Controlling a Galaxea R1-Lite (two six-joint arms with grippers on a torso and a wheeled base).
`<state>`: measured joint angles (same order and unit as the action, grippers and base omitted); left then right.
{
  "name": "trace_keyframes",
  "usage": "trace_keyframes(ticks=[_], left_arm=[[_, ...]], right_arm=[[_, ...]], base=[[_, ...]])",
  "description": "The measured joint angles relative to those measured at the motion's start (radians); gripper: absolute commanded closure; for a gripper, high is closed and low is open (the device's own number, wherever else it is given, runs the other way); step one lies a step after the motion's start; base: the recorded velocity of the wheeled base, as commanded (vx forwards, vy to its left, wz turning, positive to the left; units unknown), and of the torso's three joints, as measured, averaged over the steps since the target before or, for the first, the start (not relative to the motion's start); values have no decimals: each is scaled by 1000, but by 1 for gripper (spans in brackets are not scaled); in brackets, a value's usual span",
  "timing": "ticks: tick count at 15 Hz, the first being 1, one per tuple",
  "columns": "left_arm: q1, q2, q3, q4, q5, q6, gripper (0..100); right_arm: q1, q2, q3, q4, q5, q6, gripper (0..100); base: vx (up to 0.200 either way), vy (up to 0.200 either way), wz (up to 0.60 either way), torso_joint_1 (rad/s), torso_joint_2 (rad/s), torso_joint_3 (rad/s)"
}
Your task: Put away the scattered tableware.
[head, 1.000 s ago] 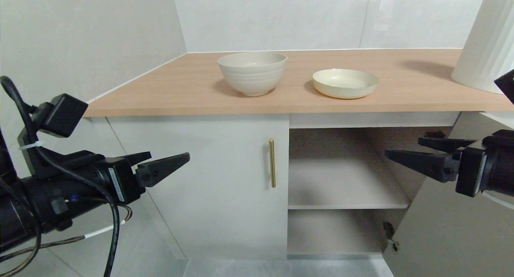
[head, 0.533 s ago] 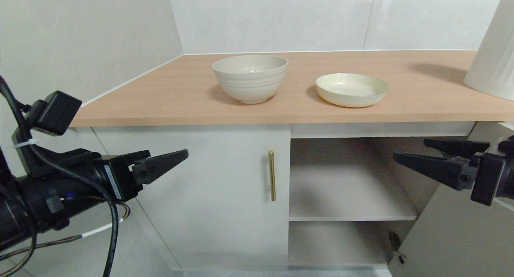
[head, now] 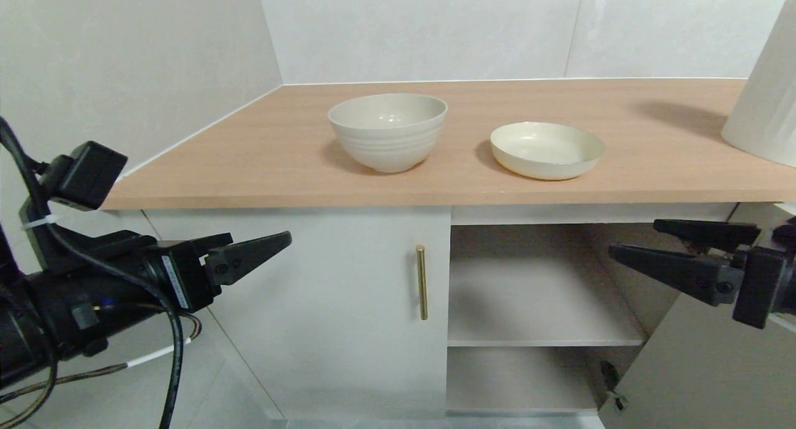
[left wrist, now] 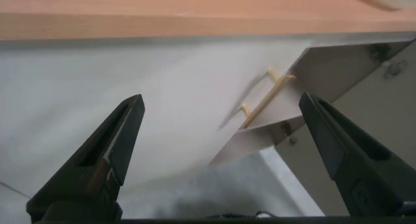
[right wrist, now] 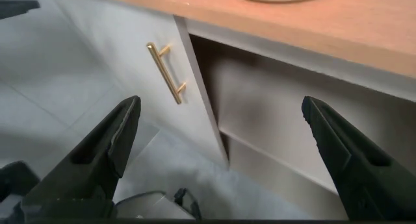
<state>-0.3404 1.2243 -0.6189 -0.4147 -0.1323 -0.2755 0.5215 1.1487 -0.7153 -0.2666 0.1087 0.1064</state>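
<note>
Bowl [head: 387,130], ribbed cream, near shallow cream dish [head: 546,149] on counter [head: 249,161]; left tool [head: 261,236], right tool [head: 633,236] wide.

Kitchen: wooden countertop [head: 261,161], cabinets [head: 323,304], tiled wall [head: 423,31].

The left gripper [left wrist: 221,99] has its 2 black fingers [left wrist: 97,162] spread wide apart, with nothing between them. In the gap is a white cupboard door [left wrist: 130,74] with 1 thin gold handle [left wrist: 266,97], and the cupboard is open just past the handle. The edge of the wooden counter [left wrist: 162,24] runs above the door, and the grey floor [left wrist: 260,182] lies below it.
</note>
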Motion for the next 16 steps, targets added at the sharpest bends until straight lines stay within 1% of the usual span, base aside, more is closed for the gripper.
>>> trace_keyframes(ticks=[5,13,15,16], left_arm=[[0,2,0,-2,0,0,0],[-1,6,2,-1,-1,0,0],[-4,5,-19,13,0,1,0],[-6,7,-52,30,0,1,0]], right_arm=[[-1,0,0,0,0,-2,0],[0,3,0,0,0,-2,0],[0,11,-5,-10,1,-4,0],[-1,29,-14,-27,0,-10,0]], base=[[0,0,0,140,-507,-304],[0,0,0,181,-476,-290],[0,0,0,76,-202,-115],[0,0,0,32,-76,-36]])
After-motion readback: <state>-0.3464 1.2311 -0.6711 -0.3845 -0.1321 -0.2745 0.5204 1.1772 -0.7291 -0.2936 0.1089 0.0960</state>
